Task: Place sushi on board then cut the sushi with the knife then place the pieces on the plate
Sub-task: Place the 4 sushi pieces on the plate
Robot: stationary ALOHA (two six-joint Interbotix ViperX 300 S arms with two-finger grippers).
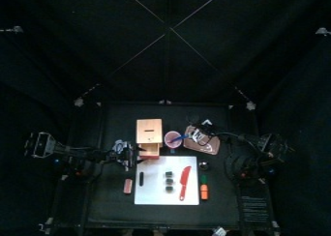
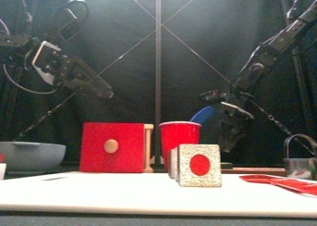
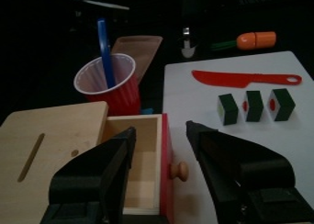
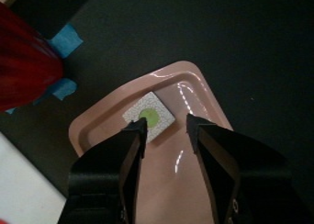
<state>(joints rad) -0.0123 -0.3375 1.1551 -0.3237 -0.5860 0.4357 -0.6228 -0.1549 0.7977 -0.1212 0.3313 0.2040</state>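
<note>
Three dark green sushi pieces stand in a row on the white cutting board, beside the red toy knife. A fourth piece lies end-up on the pink plate. My right gripper hangs just above that piece, open, one jaw overlapping its edge. My left gripper hovers open over the wooden box with the red drawer, holding nothing. The red cup holds the blue knife.
An orange toy food lies past the board's right side. In the front view, the blue-grey bowl sits at far left and the metal cutter at far right.
</note>
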